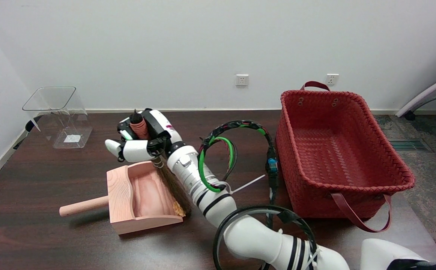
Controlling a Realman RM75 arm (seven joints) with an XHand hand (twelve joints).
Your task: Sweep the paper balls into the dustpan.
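Observation:
My right hand [141, 139] grips the ribbed orange handle of a small brush [139, 126] above the far end of the wooden dustpan [122, 195]. The brush's brown bristles [173, 187] hang down along the dustpan's right side, at its open mouth. A bit of crumpled yellowish paper [178, 208] shows at the pan's near right corner, under the bristles. The dustpan's round handle [83, 206] points left. The forearm hides the table just right of the pan.
A large red woven basket [390, 180] stands to the right. A clear plastic bin [58, 116] stands at the far left by the wall. Cables loop off my arm between the pan and the basket.

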